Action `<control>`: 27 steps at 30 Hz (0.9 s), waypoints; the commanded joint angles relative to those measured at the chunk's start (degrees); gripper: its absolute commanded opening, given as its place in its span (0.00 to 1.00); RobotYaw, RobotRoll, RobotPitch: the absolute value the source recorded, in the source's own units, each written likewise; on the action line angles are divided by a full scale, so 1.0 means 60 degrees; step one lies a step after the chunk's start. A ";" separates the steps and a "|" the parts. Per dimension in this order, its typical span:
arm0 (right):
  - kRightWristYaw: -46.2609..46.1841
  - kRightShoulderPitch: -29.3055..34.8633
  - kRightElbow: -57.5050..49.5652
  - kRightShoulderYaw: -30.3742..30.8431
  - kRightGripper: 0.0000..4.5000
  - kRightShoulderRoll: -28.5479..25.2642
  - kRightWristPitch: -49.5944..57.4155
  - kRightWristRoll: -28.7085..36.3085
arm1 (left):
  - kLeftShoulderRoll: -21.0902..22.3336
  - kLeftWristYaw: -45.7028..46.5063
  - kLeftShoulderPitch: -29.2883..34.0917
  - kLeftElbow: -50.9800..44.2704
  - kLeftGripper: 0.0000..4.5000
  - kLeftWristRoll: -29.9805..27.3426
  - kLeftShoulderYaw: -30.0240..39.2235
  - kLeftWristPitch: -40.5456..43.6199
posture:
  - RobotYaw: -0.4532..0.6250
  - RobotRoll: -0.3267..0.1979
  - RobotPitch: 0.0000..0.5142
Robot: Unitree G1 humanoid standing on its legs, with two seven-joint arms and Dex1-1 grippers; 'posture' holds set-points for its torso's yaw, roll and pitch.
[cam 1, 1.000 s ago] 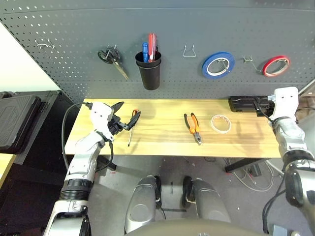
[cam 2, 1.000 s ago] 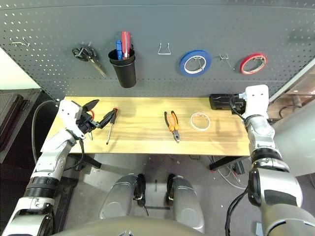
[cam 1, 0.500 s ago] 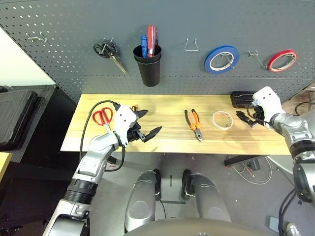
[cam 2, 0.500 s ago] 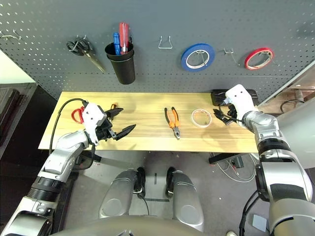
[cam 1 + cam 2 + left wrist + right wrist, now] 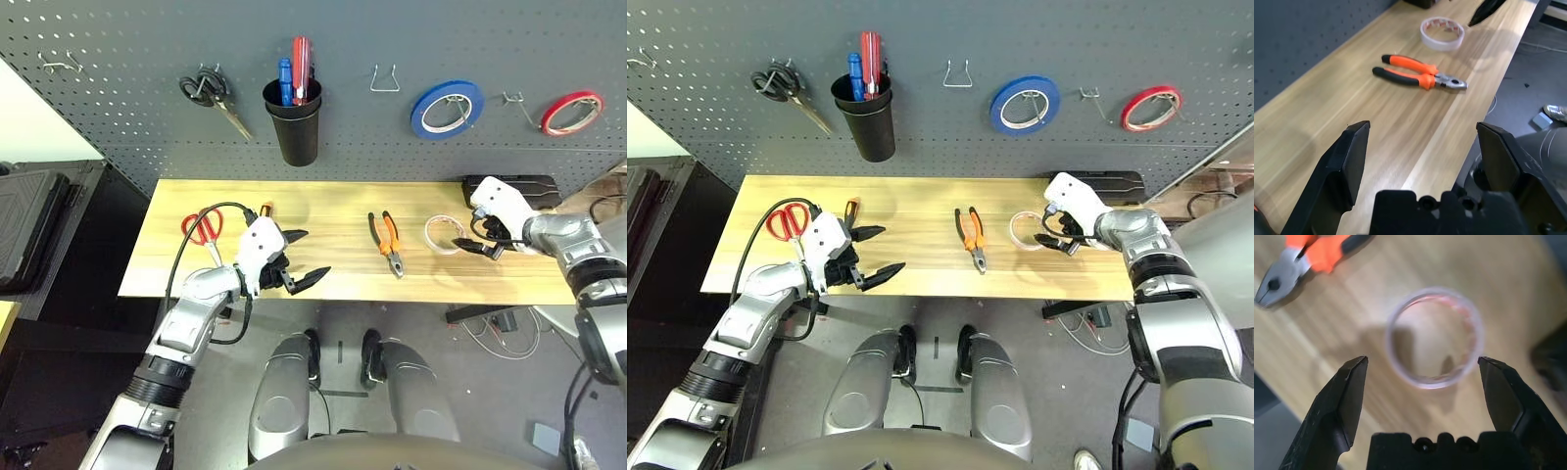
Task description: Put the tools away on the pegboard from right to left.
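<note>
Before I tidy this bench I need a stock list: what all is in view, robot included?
Pegboard: one, dark grey, behind the table
Table: one, light wood
White tape roll: one, on the table's right
Pliers: one, orange and black, mid-table
Scissors: two; red-handled on the table's left, black-handled hung on the pegboard
Screwdriver: one, orange and black, beside the left gripper
Tape rolls on pegboard: two, blue and red, right side
Cup: one, black, on the pegboard, holding blue and red items
Case: black, far left
Robot: two silver-white arms; left gripper and right gripper, black, both open
</note>
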 commanded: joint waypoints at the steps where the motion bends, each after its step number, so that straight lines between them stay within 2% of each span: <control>1: -0.0028 -0.0069 0.0360 0.0275 1.00 0.0168 0.0094 -0.0348 | 0.0109 -0.0115 0.0073 -0.0035 0.99 0.0199 -0.0167 0.0129 | 0.62 0.62 0.54; 18: -0.0921 -0.0164 0.0922 0.0904 1.00 0.0964 0.0563 -0.1221 | 0.0184 -0.0082 0.0062 -0.0170 0.99 0.0501 -0.0272 0.0422 | 0.66 0.62 0.59; 21: -0.1109 -0.0164 0.0936 0.0852 0.87 0.0990 0.0688 -0.1239 | 0.0194 -0.0064 0.0103 -0.0189 1.00 0.0530 -0.0275 0.0413 | 0.67 0.62 0.59; 27: -0.1200 -0.0115 0.0915 0.0759 0.36 0.0967 0.0667 -0.1184 | 0.0146 -0.0040 0.0055 -0.0127 1.00 0.0567 -0.0274 0.0384 | 0.66 0.62 0.58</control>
